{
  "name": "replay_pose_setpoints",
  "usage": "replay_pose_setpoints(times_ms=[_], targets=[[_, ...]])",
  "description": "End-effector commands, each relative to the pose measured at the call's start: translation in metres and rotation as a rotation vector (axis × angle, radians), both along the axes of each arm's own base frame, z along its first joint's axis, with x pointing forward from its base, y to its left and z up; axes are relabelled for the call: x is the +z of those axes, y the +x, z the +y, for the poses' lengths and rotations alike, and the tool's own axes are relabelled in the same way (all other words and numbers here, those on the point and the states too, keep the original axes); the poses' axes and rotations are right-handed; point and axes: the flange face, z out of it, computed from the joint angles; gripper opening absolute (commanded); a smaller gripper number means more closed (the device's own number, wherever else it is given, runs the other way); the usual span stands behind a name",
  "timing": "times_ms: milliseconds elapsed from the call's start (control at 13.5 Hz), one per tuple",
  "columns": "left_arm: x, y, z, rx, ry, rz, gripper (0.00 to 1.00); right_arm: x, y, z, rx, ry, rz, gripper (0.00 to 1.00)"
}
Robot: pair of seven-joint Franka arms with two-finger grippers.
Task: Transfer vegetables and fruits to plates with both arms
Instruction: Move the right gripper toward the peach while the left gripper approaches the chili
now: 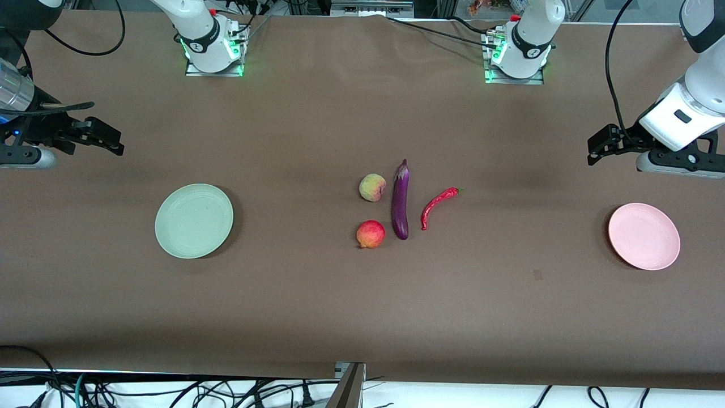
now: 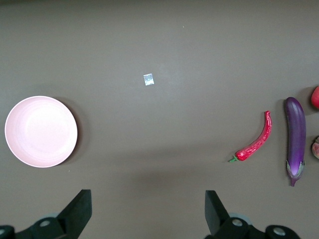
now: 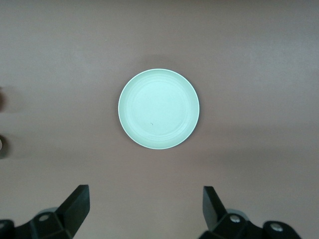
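Note:
A purple eggplant (image 1: 400, 199) lies mid-table, with a red chili pepper (image 1: 438, 205) beside it toward the left arm's end. A pale peach (image 1: 372, 187) and a red fruit (image 1: 370, 234) lie beside the eggplant toward the right arm's end. The pale green plate (image 1: 194, 220) and the pink plate (image 1: 644, 236) are empty. My left gripper (image 1: 592, 148) is open and empty, up in the air near the pink plate (image 2: 41, 131). The left wrist view also shows the chili (image 2: 257, 142) and eggplant (image 2: 295, 136). My right gripper (image 1: 113, 141) is open and empty, above the table near the green plate (image 3: 159, 109).
A brown cloth covers the table (image 1: 317, 306). A small pale tag (image 1: 537, 275) lies on it near the pink plate and shows in the left wrist view (image 2: 148, 79). Cables hang below the table's near edge.

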Motion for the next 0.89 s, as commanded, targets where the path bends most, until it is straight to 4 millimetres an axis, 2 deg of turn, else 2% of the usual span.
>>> replay_pose_setpoints(times_ms=[0,297,371,446,520,668,743,817], targets=[[0.005,0.004,0.002,-0.022,-0.012,0.008,1.0,0.002,-0.001,-0.001,-0.008,0.008,-0.01,1.0],[0.006,0.004,0.002,-0.02,-0.012,0.007,1.0,0.003,0.002,-0.003,-0.01,0.013,-0.019,1.0],[0.005,0.004,0.002,-0.02,-0.012,0.008,1.0,-0.003,0.007,-0.002,0.0,0.014,-0.027,1.0],[0.005,0.004,0.002,-0.02,-0.012,0.008,1.0,-0.02,0.018,-0.001,0.008,0.013,-0.01,1.0],[0.006,0.004,0.002,-0.022,-0.012,0.007,1.0,-0.021,0.02,0.001,-0.003,0.015,-0.004,1.0],[0.006,0.004,0.002,-0.02,-0.012,0.007,1.0,-0.048,0.024,0.018,0.039,-0.011,0.062,1.0],[0.005,0.004,0.002,-0.02,-0.013,0.009,1.0,-0.056,0.025,0.02,0.046,-0.015,0.083,1.0],[0.006,0.004,0.002,-0.019,-0.013,0.007,1.0,-0.073,0.029,0.022,0.047,-0.013,0.112,1.0]])
